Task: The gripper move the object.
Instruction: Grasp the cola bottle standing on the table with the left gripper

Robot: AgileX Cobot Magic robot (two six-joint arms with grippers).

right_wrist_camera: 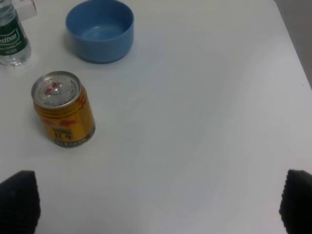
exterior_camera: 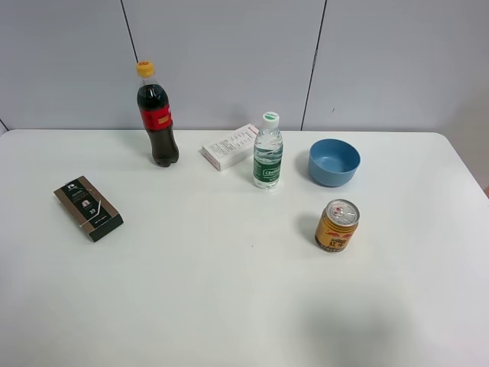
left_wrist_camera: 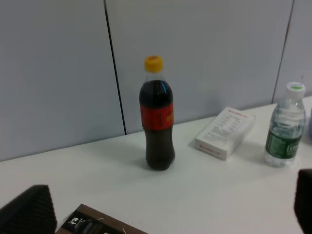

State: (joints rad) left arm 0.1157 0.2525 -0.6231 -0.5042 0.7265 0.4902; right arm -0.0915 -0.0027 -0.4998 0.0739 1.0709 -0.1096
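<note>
The cola bottle (exterior_camera: 157,115) stands upright at the back left of the white table (exterior_camera: 229,290), with dark liquid, a red label and a yellow cap. It also shows in the left wrist view (left_wrist_camera: 157,117), some way ahead of my left gripper (left_wrist_camera: 165,212). That gripper is open and empty, with its black fingertips (left_wrist_camera: 27,209) at the frame's lower corners. My right gripper (right_wrist_camera: 156,202) is open and empty too, over bare table near the gold can (right_wrist_camera: 62,109). Neither gripper shows in the exterior high view.
A clear green-labelled water bottle (exterior_camera: 268,151), a white box (exterior_camera: 231,146) and a blue bowl (exterior_camera: 334,162) stand along the back. The gold can (exterior_camera: 337,225) sits right of centre. A dark brown box (exterior_camera: 88,208) lies at the left.
</note>
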